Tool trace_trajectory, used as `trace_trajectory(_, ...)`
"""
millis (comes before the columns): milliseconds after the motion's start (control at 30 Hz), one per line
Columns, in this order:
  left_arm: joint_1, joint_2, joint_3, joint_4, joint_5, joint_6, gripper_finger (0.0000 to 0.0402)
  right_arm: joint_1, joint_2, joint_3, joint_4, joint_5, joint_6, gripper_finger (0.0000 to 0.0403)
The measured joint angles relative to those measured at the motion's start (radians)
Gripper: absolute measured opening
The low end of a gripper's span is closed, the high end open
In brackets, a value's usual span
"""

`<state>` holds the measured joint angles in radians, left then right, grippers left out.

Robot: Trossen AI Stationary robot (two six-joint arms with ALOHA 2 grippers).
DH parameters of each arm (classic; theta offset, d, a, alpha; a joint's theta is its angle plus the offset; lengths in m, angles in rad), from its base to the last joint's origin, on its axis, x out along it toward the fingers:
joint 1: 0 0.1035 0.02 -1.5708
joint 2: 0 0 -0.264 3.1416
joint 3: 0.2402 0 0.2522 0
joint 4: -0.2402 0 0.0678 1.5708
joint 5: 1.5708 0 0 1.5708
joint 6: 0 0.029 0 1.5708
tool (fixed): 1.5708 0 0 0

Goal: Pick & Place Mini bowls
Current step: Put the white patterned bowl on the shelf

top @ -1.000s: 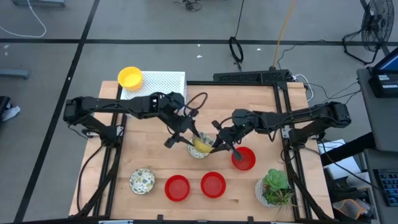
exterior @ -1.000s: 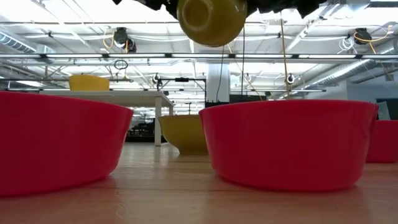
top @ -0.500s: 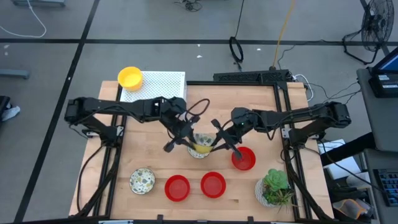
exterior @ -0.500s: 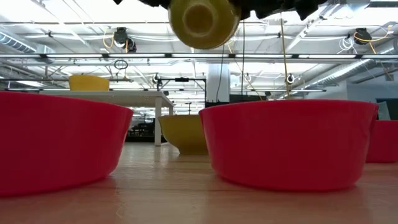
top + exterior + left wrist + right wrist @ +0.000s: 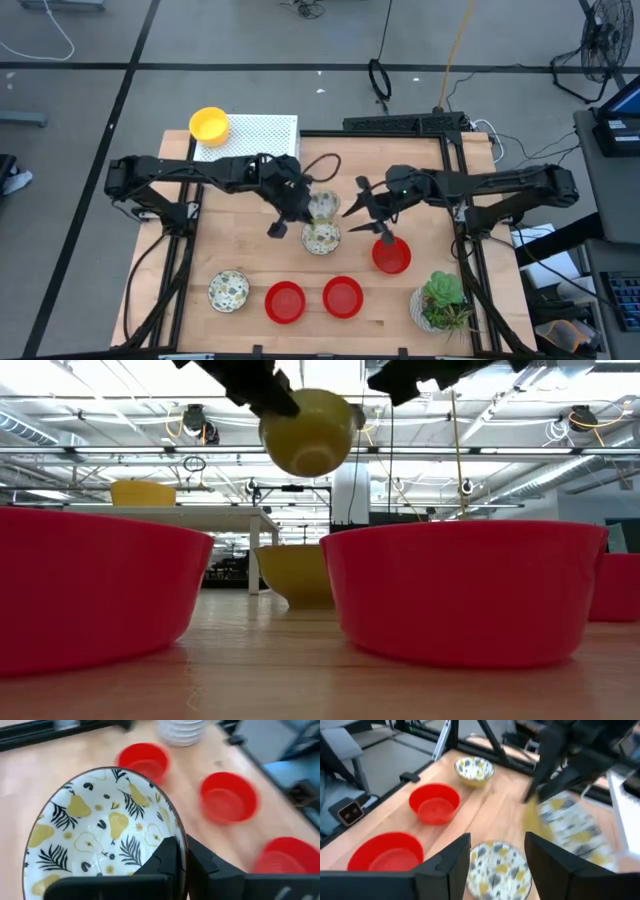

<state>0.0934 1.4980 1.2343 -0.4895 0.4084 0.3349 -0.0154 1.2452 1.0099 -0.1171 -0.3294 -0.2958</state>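
Count on the table: three red bowls point(image 5: 285, 302) point(image 5: 343, 296) point(image 5: 391, 256), three patterned bowls point(image 5: 229, 290) point(image 5: 321, 238) point(image 5: 322, 207), one plain yellow bowl point(image 5: 209, 125), one potted plant point(image 5: 442, 301).

Held bowl point(image 5: 102, 840): white inside, yellow pears, black leaves, yellow outside. Three red bowls point(image 5: 343, 296) plain. Yellow bowl point(image 5: 209, 124) plain. Patterned bowl point(image 5: 229, 290) speckled yellow-green. Tabletop point(image 5: 240, 240) pale wood. Plant point(image 5: 443, 298) green.

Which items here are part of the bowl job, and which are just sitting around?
Job: pear-patterned bowl held by left tool; middle patterned bowl; front-left patterned bowl; right red bowl; middle red bowl; left red bowl; yellow bowl; white perforated box.
Lying about: potted plant.
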Motion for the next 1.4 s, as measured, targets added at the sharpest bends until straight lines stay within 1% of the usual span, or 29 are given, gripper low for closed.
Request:
trace_trajectory(100, 0.022, -0.014, 0.000, -0.060, -0.095, -0.001, 0.0027, 0.003, -0.048, -0.001, -0.074, 0.045, 0.015, 0.0179)
trace_trajectory(200, 0.054, -0.024, 0.000, -0.102, -0.227, -0.009, 0.0022, 0.003, -0.064, 0.000, -0.137, 0.046, 0.067, 0.0178)
trace_trajectory(300, 0.099, -0.047, 0.000, -0.178, -0.342, -0.063, 0.0012, 0.003, -0.054, -0.001, -0.180, 0.046, 0.100, 0.0174)
trace_trajectory(367, 0.133, -0.063, 0.001, -0.188, -0.390, -0.098, 0.0012, 0.003, -0.040, -0.001, -0.182, 0.046, 0.100, 0.0171)
trace_trajectory(433, 0.167, -0.085, 0.001, -0.227, -0.429, -0.131, 0.0016, 0.003, -0.019, -0.001, -0.189, 0.045, 0.095, 0.0170)
trace_trajectory(533, 0.213, -0.116, 0.001, -0.262, -0.520, -0.159, 0.0028, 0.003, 0.006, -0.002, -0.191, 0.046, 0.079, 0.0169)
trace_trajectory(633, 0.256, -0.133, 0.001, -0.327, -0.606, -0.195, 0.0025, 0.003, 0.030, -0.002, -0.176, 0.046, 0.065, 0.0169)
trace_trajectory(733, 0.312, -0.133, 0.001, -0.391, -0.609, -0.244, 0.0011, 0.003, 0.051, -0.003, -0.164, 0.045, 0.063, 0.0169)
trace_trajectory(833, 0.349, -0.128, 0.001, -0.468, -0.616, -0.302, 0.0012, 0.003, 0.061, -0.003, -0.172, 0.046, 0.050, 0.0169)
trace_trajectory(900, 0.369, -0.119, 0.001, -0.495, -0.636, -0.325, 0.0023, 0.003, 0.069, -0.002, -0.152, 0.045, 0.048, 0.0169)
trace_trajectory(1033, 0.382, -0.120, 0.002, -0.547, -0.684, -0.363, 0.0034, 0.003, 0.072, -0.002, -0.156, 0.046, 0.048, 0.0169)
trace_trajectory(1167, 0.386, -0.119, 0.002, -0.582, -0.680, -0.387, 0.0014, 0.003, 0.072, -0.002, -0.149, 0.045, 0.048, 0.0169)
trace_trajectory(1233, 0.386, -0.119, 0.002, -0.593, -0.680, -0.404, 0.0011, 0.003, 0.072, -0.002, -0.149, 0.045, 0.048, 0.0169)
trace_trajectory(1300, 0.386, -0.119, 0.002, -0.603, -0.682, -0.424, 0.0017, 0.003, 0.072, -0.002, -0.147, 0.045, 0.048, 0.0169)
trace_trajectory(1400, 0.386, -0.119, 0.002, -0.616, -0.681, -0.456, 0.0046, 0.003, 0.072, -0.002, -0.149, 0.045, 0.048, 0.0169)
